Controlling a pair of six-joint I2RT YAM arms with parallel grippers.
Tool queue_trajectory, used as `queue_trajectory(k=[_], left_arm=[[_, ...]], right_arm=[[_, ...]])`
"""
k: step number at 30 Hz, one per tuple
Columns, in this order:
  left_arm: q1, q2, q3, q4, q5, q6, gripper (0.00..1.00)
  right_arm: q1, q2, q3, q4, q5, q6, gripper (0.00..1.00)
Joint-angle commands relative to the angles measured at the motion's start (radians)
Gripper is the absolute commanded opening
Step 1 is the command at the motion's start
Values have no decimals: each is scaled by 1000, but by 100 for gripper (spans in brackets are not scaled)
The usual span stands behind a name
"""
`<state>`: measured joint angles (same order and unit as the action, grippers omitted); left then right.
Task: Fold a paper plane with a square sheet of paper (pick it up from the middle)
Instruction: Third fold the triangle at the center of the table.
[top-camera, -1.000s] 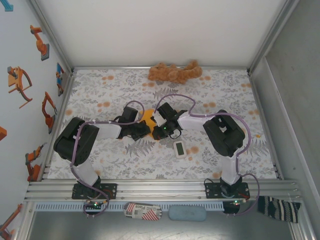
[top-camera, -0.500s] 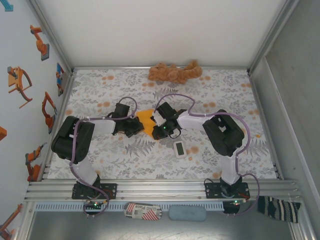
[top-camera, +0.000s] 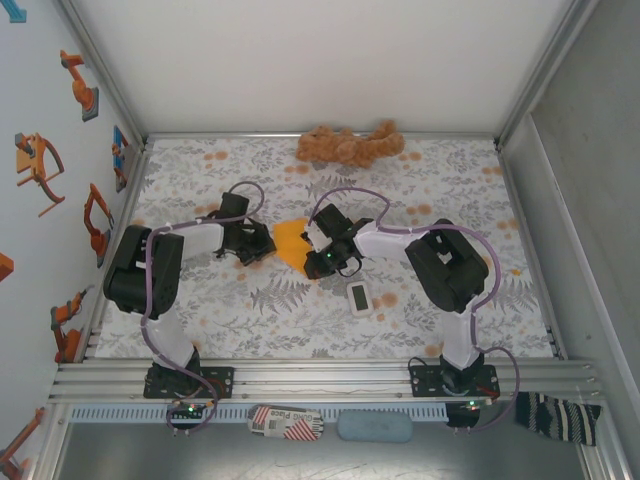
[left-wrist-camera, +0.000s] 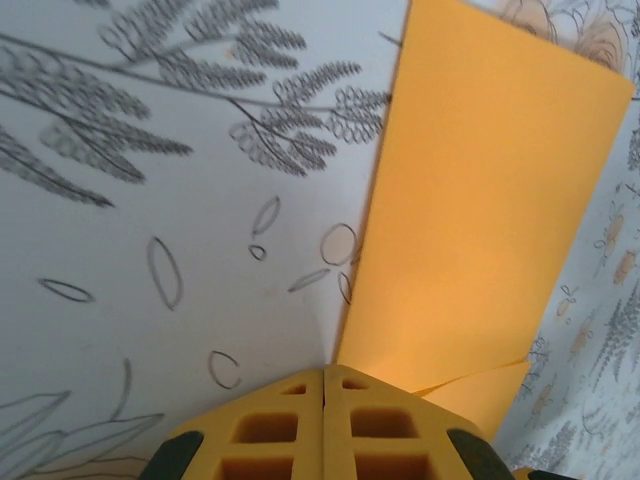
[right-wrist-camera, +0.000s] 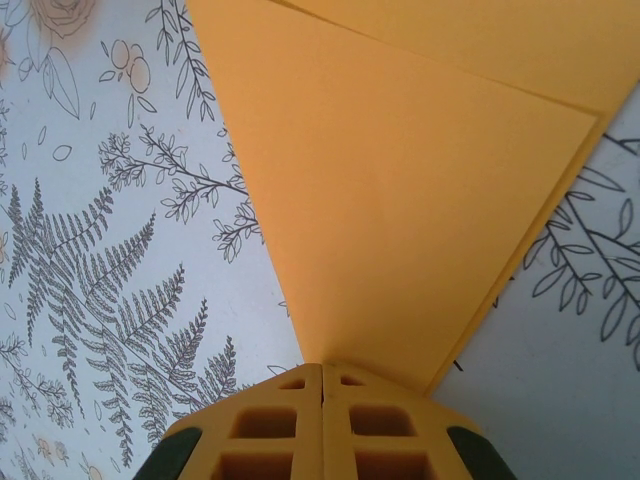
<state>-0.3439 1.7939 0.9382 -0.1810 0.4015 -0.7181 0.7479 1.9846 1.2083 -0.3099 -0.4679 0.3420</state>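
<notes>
- Paper, a thin creased orange sheet (top-camera: 289, 243), sits at the middle of the floral counter (top-camera: 200, 320).
- Closed left fingers (left-wrist-camera: 270, 428) pinch one edge, closed right fingers (right-wrist-camera: 270, 428) the opposite corner.

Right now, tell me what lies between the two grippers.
The orange paper fills the gap between the left gripper and the right gripper in the top view, and nothing else lies there.

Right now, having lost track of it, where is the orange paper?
Top view: the orange paper sits mid-table, pinched between the left hand and right hand.
</notes>
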Motion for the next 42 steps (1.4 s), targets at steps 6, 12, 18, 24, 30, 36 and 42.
queue_trajectory(k=[6,12,18,24,30,36,42], left_arm=[[23,-133,56,-62,-60,16,5],[-60,-226,-75,100,-10,-89,8],[-140,-175,-122,183,4,-134,9],[-146,-76,-109,220,43,-150,8],[-146,-28,-62,196,32,-153,8],[-148,14,-41,140,11,-147,8],[-148,58,-16,74,-4,-141,7]], right_arm=[[2,4,-9,-46,9,59,0],[2,-37,-7,27,-15,101,0],[0,-103,-20,105,-20,148,0],[-2,-88,-39,153,12,214,0],[-2,-42,-30,152,18,250,0],[-11,-15,-24,114,23,234,0],[-12,-2,-18,67,14,208,0]])
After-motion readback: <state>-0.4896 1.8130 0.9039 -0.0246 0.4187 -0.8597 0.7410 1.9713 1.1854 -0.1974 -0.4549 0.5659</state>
